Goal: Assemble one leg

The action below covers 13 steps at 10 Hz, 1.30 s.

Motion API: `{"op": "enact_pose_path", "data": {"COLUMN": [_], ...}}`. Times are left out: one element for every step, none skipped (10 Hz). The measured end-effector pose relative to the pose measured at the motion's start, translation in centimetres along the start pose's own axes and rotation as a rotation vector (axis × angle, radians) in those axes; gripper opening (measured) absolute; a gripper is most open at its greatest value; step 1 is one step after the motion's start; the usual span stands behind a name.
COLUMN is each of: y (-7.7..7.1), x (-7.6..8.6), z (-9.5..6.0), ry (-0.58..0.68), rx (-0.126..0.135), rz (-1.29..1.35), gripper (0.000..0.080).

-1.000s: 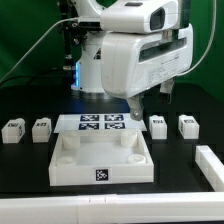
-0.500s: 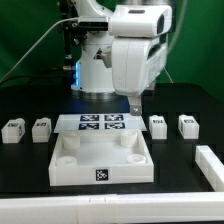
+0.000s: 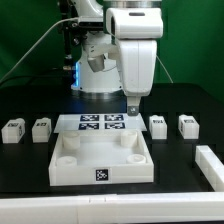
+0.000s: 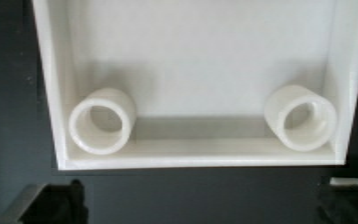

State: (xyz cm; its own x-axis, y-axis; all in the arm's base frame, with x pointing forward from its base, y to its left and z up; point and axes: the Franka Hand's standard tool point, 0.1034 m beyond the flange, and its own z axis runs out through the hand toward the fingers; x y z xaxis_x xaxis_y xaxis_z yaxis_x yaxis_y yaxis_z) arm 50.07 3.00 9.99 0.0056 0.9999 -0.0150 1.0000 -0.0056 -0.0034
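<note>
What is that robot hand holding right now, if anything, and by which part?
Nothing is held. The hand hangs empty over the white panel, and the four legs lie untouched at either side of it.

Four legs [image 3: 41, 127], one panel [image 3: 96, 150]

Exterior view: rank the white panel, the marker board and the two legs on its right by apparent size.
Largest: white panel.
Next: marker board, though it lies farther back.
Smallest: inner leg and outer leg, which look alike, so tied.
</note>
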Motion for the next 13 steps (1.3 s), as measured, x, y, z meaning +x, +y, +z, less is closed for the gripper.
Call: {"op": "enact_pose_path", "data": {"y": [-0.2,-2.1,-4.8,-6.8,-8.0,-9.0,-9.2,-9.1,-8.8,-8.4,-8.2,-8.3,-8.3], "x": [-0.1,-0.7,-1.9,-3.3,-4.0,-4.1,-4.1,-4.3,-4.8,-5.0,-5.0,-5.0,-5.0], "z": [0.4,1.8,3.2,4.2,5.0,6.1,7.2,8.1,8.7,8.9,9.0,9.0,9.0], "ry": [0.002,0.005,0.002,0.003,0.008,0.014,0.018,0.022,0.024,0.025,0.025,0.025,0.025], "rx": [-0.008,-0.022,-0.022,-0.018,-0.027,-0.018,-0.001,0.002,0.01,0.01,0.01,0.011,0.012], "rz": [0.001,-0.018,-0.039,-0.058,-0.045,-0.038,-0.034,-0.026,-0.014,-0.007,0.009,0.009,0.009], "gripper": [0.065,0.065,0.065,0.065,0.065,0.065,0.065,0.065,0.065,0.065,0.065,0.0565,0.0428]}}
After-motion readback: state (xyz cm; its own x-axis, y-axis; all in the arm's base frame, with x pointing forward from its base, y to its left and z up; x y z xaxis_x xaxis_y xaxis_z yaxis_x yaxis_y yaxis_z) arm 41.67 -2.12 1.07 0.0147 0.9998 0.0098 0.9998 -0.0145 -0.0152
